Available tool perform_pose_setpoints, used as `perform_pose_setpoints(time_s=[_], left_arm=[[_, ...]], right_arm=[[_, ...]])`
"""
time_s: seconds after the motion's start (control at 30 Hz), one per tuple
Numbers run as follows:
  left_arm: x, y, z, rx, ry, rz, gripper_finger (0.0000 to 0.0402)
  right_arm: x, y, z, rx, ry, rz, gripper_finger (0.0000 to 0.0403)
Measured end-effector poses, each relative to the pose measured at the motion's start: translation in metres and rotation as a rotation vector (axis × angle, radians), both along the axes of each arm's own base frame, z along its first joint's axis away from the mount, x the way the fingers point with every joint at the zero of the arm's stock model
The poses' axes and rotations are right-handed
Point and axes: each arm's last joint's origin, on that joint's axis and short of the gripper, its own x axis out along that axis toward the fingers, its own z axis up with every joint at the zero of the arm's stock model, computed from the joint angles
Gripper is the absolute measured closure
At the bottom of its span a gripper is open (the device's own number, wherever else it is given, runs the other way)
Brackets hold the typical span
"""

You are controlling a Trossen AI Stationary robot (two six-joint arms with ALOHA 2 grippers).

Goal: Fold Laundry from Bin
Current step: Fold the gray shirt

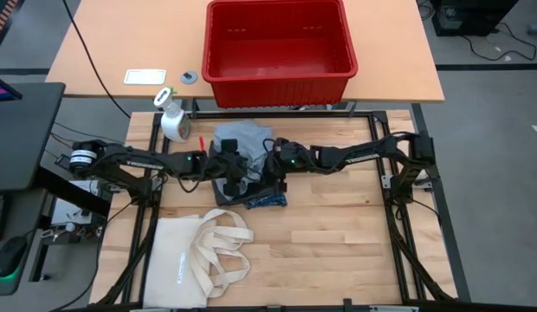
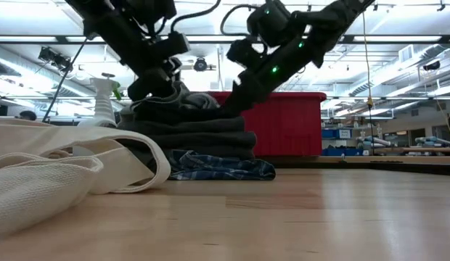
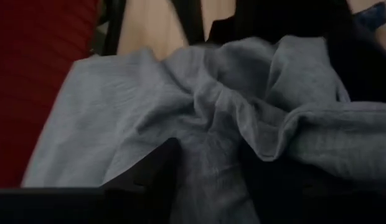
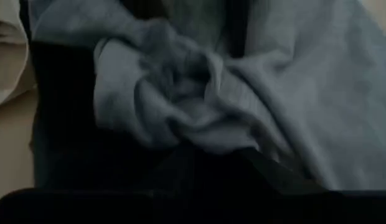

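Both grippers, left (image 1: 227, 166) and right (image 1: 273, 166), are part open at the light grey garment (image 1: 241, 139) atop the laundry stack (image 2: 189, 134) at frame centre.

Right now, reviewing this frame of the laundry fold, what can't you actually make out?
- Left end effector and right end effector: in the high view the arms cover the fingertips; both wrist views are filled by bunched grey garment, so grip is unclear.
- Plaid shirt: mostly buried under the dark folded stack.
- Red bin: partly hidden behind the stack in the low view.
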Motion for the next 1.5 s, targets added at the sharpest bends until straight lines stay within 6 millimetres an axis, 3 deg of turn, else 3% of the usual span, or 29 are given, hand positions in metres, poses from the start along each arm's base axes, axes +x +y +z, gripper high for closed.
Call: perform_pose_setpoints(time_s=[0.13, 0.27, 0.4, 0.57, 0.77, 0.93, 1.07, 1.17, 1.3, 1.5], left_arm=[[0.005, -0.001, -0.003, 0.01, 0.004, -0.042, 0.0221], [0.006, -0.006, 0.005, 0.032, -0.019, -0.076, 0.0221], [0.008, -0.011, 0.033, 0.066, -0.091, -0.104, 0.0221], [0.013, -0.017, 0.073, 0.112, -0.154, -0.155, 0.0221], [0.019, -0.016, 0.12, 0.211, -0.239, -0.222, 0.0221], [0.021, -0.02, 0.158, 0.201, -0.391, -0.346, 0.0222], [0.027, -0.024, 0.178, 0.165, -0.513, -0.518, 0.0222], [0.04, -0.022, 0.173, 0.125, -0.541, -0.603, 0.0222], [0.068, -0.022, 0.15, 0.107, -0.53, -0.672, 0.0222], [0.099, -0.024, 0.123, 0.128, -0.534, -0.694, 0.0222]], right_arm=[[0.01, -0.006, -0.007, 0.008, -0.089, 0.029, 0.0289], [0.019, -0.009, -0.006, 0.021, -0.202, 0.084, 0.0289], [0.02, -0.009, 0.006, -0.013, -0.291, 0.081, 0.0289], [0.013, -0.004, 0.038, -0.085, -0.399, 0.121, 0.0289], [-0.012, 0.014, 0.094, -0.225, -0.488, 0.147, 0.0289], [-0.052, 0.04, 0.144, -0.283, -0.534, 0.154, 0.0289], [-0.086, 0.067, 0.169, -0.251, -0.544, 0.236, 0.0289], [-0.111, 0.086, 0.18, -0.21, -0.524, 0.244, 0.0289], [-0.143, 0.109, 0.188, -0.18, -0.487, 0.176, 0.0289], [-0.169, 0.126, 0.178, -0.175, -0.371, -0.043, 0.0289]])
